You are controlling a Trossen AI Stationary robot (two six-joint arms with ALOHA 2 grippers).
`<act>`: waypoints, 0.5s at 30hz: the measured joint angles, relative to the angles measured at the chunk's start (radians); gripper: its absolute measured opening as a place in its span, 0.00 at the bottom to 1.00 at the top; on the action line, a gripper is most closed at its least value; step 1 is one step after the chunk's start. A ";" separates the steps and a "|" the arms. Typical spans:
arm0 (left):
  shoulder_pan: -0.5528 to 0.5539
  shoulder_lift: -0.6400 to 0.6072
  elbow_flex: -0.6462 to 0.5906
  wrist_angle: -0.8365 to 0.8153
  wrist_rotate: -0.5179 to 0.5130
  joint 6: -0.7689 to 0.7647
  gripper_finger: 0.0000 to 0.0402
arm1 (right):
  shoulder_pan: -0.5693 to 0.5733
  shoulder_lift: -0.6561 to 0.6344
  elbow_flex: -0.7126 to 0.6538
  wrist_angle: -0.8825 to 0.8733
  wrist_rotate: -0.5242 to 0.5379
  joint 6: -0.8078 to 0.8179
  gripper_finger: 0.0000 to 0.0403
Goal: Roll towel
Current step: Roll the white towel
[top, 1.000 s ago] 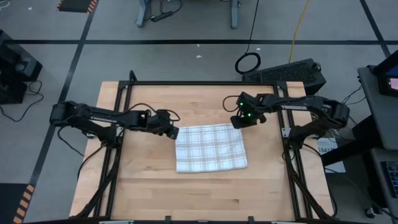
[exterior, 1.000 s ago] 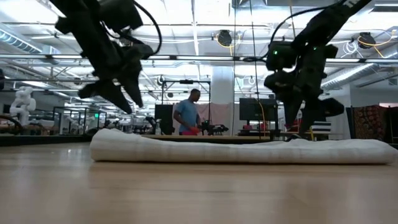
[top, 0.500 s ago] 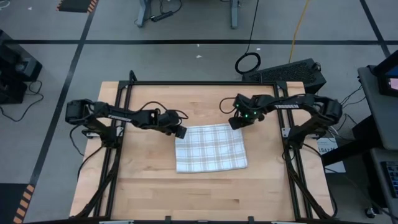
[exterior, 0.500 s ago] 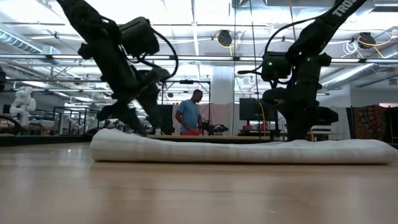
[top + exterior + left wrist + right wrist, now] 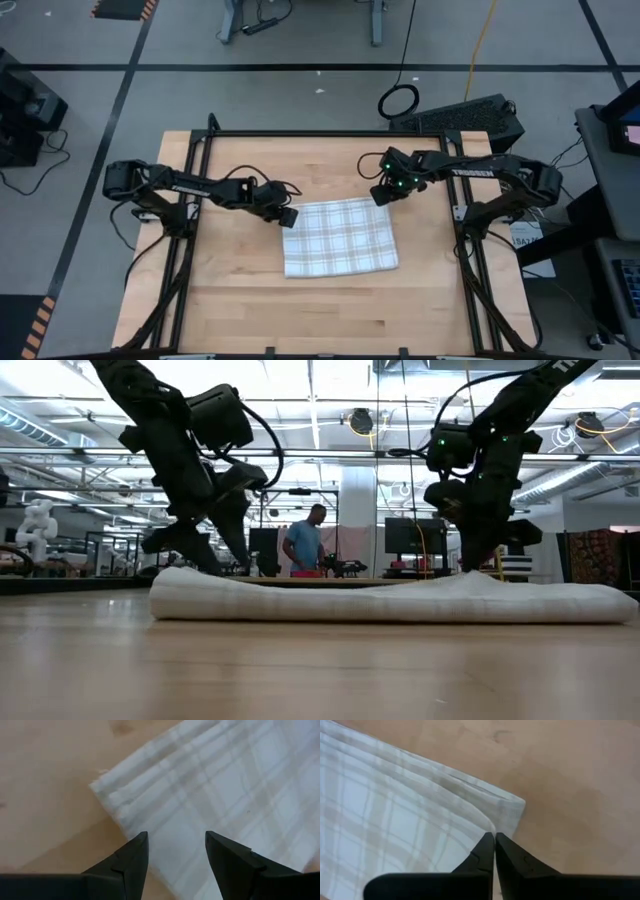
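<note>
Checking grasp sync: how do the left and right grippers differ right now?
The left gripper is open, fingers straddling the towel near its left far corner. The right gripper is shut, pinching the towel edge by the right far corner; in the low view the cloth peaks there. Both sit at the towel's far edge.

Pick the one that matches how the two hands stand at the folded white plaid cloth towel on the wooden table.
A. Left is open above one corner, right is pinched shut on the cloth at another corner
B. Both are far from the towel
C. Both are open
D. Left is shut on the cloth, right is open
A: the left hand shows a clear gap over the thin white plaid cloth towel, while the right hand is closed on its edge, lifting it slightly.
</note>
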 joint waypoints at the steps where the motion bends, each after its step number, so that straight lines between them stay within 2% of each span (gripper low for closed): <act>1: 0.000 0.000 0.000 -0.015 -0.001 0.009 0.50 | 0.000 -0.001 0.000 0.001 0.002 -0.005 0.00; 6: -0.011 -0.045 0.000 0.019 -0.046 0.009 0.50 | 0.000 0.006 0.000 0.016 0.014 -0.015 0.00; 10: -0.009 -0.053 0.000 0.000 -0.089 0.040 0.49 | 0.000 0.006 0.000 0.035 0.078 -0.020 0.00; 15: -0.001 0.005 0.000 0.011 -0.093 0.093 0.38 | 0.000 0.007 0.000 0.102 0.107 -0.026 0.00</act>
